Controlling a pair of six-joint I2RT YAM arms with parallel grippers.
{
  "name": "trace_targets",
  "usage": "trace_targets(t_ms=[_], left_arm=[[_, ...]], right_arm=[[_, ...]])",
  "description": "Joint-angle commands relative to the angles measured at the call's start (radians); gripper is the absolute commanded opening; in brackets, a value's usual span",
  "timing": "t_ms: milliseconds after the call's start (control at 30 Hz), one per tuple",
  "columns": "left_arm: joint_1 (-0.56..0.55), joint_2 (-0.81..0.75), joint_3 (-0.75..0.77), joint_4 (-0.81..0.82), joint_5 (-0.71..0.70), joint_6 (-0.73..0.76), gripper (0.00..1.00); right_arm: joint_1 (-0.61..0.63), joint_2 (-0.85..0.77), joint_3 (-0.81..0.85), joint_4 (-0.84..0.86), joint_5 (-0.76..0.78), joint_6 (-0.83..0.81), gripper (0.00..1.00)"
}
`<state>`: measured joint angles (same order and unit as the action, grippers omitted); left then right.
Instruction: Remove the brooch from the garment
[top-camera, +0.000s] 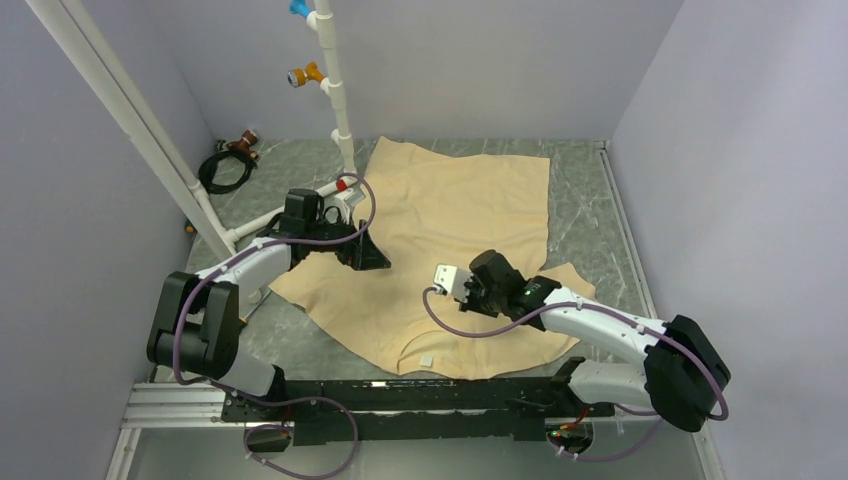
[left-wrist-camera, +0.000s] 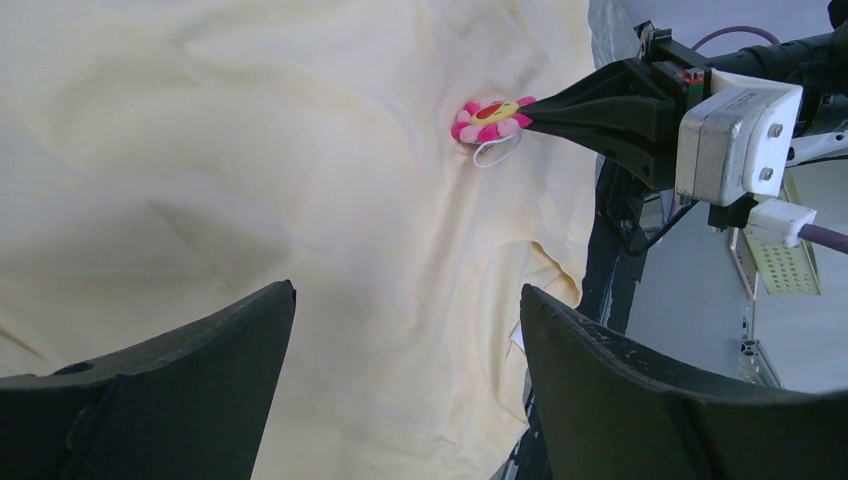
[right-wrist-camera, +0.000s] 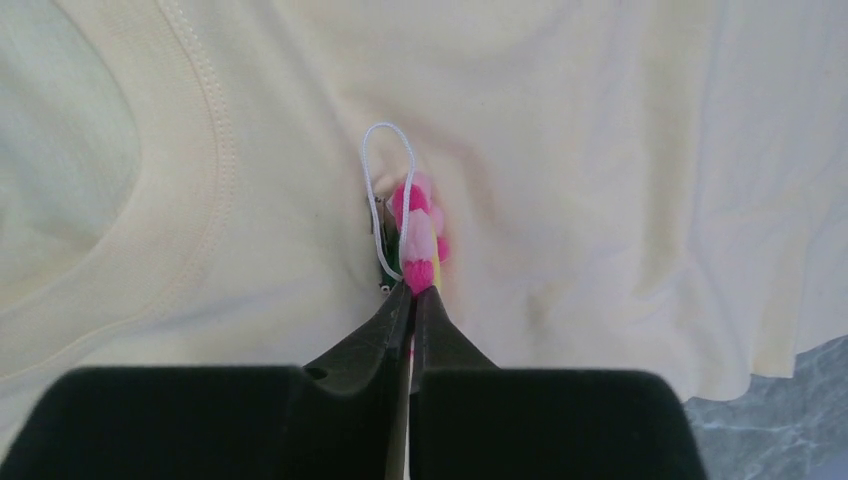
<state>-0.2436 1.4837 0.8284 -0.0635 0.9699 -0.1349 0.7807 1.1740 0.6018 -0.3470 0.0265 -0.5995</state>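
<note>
The beige garment (top-camera: 450, 215) lies spread flat on the grey table. The pink flower brooch (right-wrist-camera: 418, 235) is pinned near its neckline, and a white string loop (right-wrist-camera: 385, 150) hangs from it. My right gripper (right-wrist-camera: 412, 292) is shut on the brooch's lower petals. The left wrist view shows the same hold: the right gripper's tips (left-wrist-camera: 530, 110) meet the brooch (left-wrist-camera: 488, 118). My left gripper (left-wrist-camera: 408, 290) is open and empty, low over the cloth on the garment's left side (top-camera: 368, 255), apart from the brooch. In the top view the brooch is hidden under the right wrist.
A white pipe stand (top-camera: 335, 90) with blue and orange pegs rises at the back. A slanted white pipe (top-camera: 130, 120) runs along the left. A black cable coil (top-camera: 225, 170) lies at the back left. A black rail (top-camera: 420, 395) lines the near edge. A white neck label (top-camera: 427, 361) shows there.
</note>
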Motion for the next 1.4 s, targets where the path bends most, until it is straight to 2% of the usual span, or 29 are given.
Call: trace_targets(t_ms=[0, 233, 467, 733, 1067, 1367], left_arm=[[-0.002, -0.003, -0.012, 0.039, 0.011, 0.003, 0.88], [-0.002, -0.007, -0.026, 0.056, 0.023, -0.014, 0.87], [-0.002, 0.008, -0.031, 0.084, 0.052, -0.027, 0.83], [-0.003, -0.022, -0.083, 0.170, 0.080, -0.062, 0.81], [-0.050, -0.036, -0.131, 0.255, 0.100, -0.087, 0.80], [-0.118, -0.027, -0.142, 0.270, 0.093, -0.056, 0.79]], right_arm=[[-0.003, 0.017, 0.026, 0.006, 0.001, 0.003, 0.00], [-0.027, -0.042, 0.021, 0.045, -0.020, 0.090, 0.00], [-0.105, -0.027, 0.065, 0.005, -0.249, 0.145, 0.00], [-0.289, -0.006, 0.120, -0.008, -0.517, 0.260, 0.00], [-0.365, -0.003, 0.111, 0.054, -0.690, 0.389, 0.00], [-0.417, -0.016, 0.121, 0.025, -0.768, 0.368, 0.00]])
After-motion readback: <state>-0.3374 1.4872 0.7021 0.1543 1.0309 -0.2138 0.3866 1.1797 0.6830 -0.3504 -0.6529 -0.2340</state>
